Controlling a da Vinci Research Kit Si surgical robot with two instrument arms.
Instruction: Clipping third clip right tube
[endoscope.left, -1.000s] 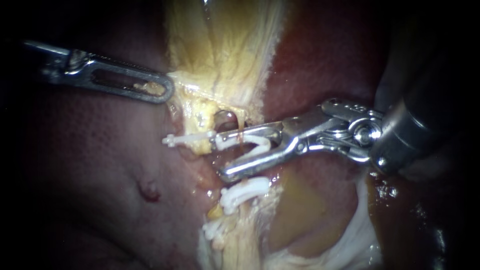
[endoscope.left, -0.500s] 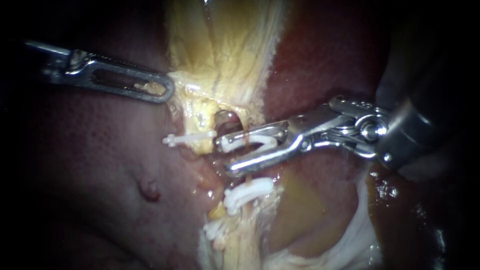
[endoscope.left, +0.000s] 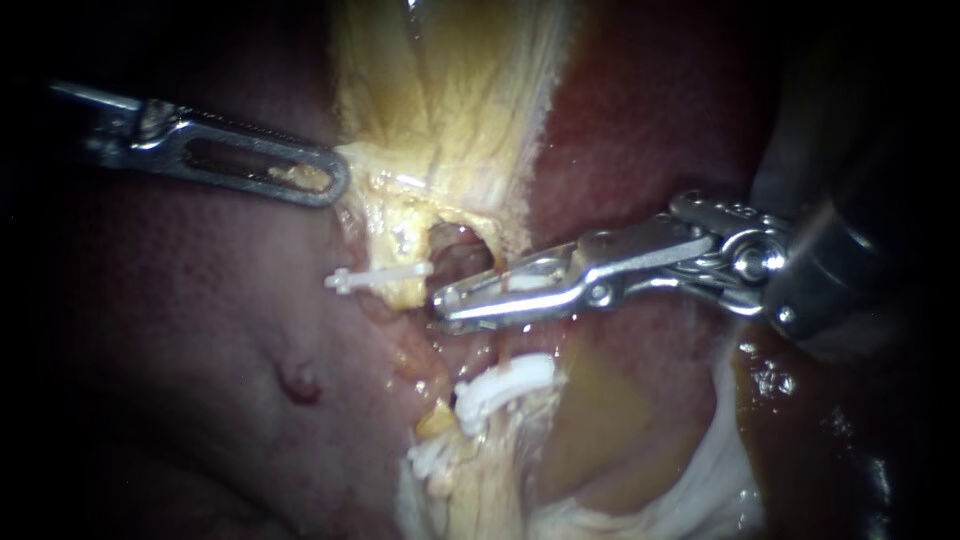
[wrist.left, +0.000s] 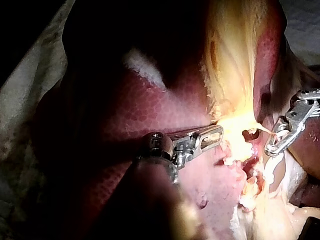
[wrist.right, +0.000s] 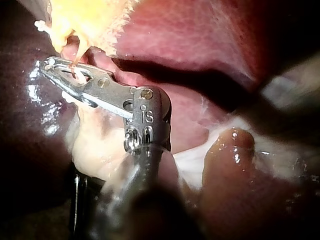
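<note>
**The right jaws have squeezed shut on the clip**

A moment ago the jaws of the right instrument (endoscope.left: 442, 298) stood wide apart with a white clip (endoscope.left: 522, 283) between them. Now they have closed almost all the way, and the clip is pressed flat between them. The clip sits around a thin tube (endoscope.left: 503, 340), a reddish string that runs down out of the jaws. From the right wrist camera the same jaws (wrist.right: 50, 65) pinch the clip (wrist.right: 77, 75), with the tube passing through.

Just below the jaws a second white clip (endoscope.left: 500, 385) lies on the pale strands. A third white clip (endoscope.left: 380, 277) sticks out just to the left of the jaw tips, near a small hole.

Behind these, the yellow tissue (endoscope.left: 450, 120) runs up the middle. The left instrument (endoscope.left: 335, 180) has not moved. Its jaws lie together at the edge of the yellow tissue and hold a bit of it. The dark red liver (endoscope.left: 200, 350) lies on both sides.
</note>
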